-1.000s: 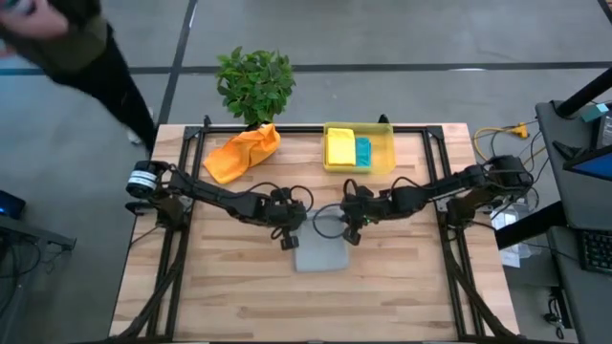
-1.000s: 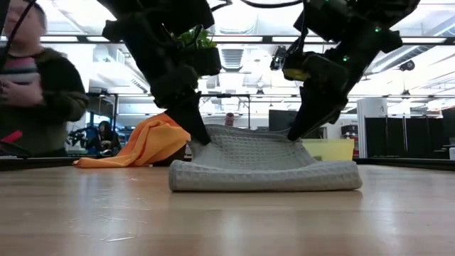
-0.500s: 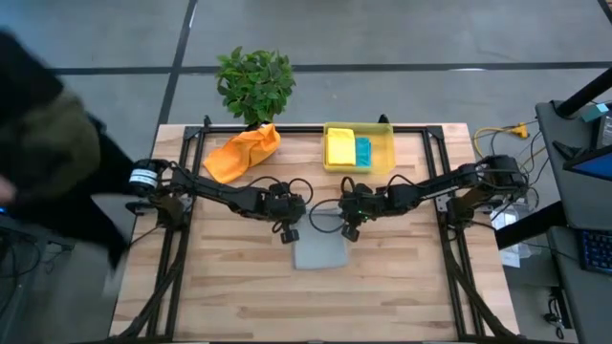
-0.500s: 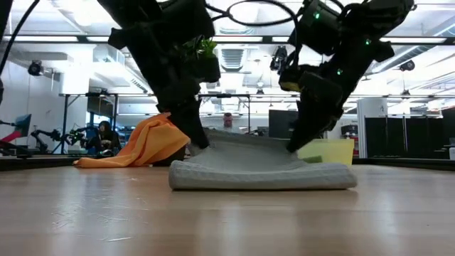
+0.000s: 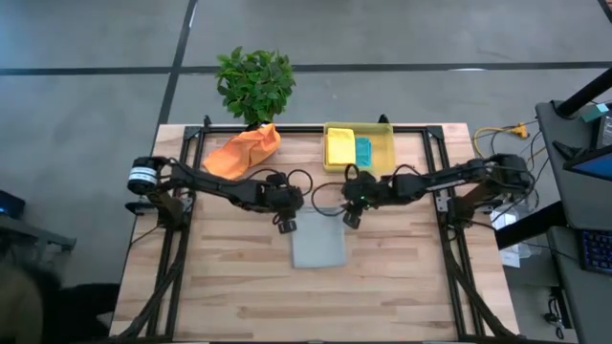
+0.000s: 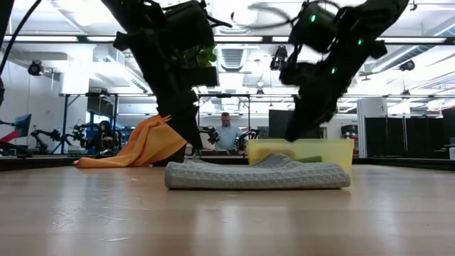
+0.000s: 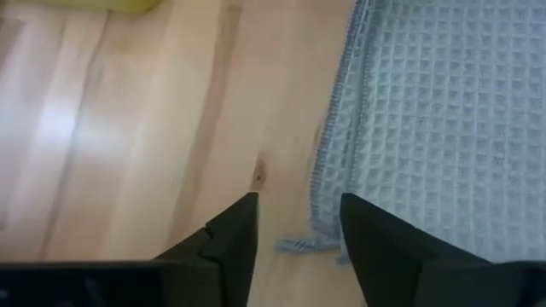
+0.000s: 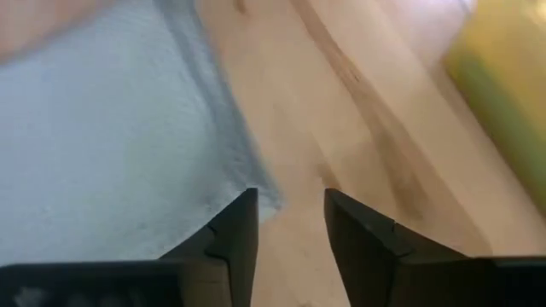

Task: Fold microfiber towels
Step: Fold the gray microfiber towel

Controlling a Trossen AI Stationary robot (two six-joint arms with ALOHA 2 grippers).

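Grey towel (image 5: 318,243) lies folded flat near the middle of the surface (image 5: 239,296), nothing gripping it. In the low view it sits as a low, uneven bundle (image 6: 257,175).

Left gripper (image 5: 286,224) hangs at the towel's far-left corner, fingers (image 7: 223,243) apart, bare wood showing in the gap, towel hem and a loose thread just beside one finger. Not touching cloth as far as I can tell.

Right gripper (image 5: 350,218) hangs at the towel's far-right corner, fingers (image 8: 235,232) apart, wood between them, towel edge just beside one finger. Nothing clamped.

Low view: both grippers clear above the towel's far edge.

Orange towel (image 5: 243,151) is bunched in a heap near the far-left corner of the surface, unfolded. Yellow towel (image 5: 340,148) and teal towel (image 5: 363,151) sit folded side by side inside the yellow bin (image 5: 386,162) at the far edge, right of centre.

Potted plant (image 5: 254,84) stands just beyond the far edge, behind the orange towel. A person (image 6: 227,134) shows far back in the room in the low view.
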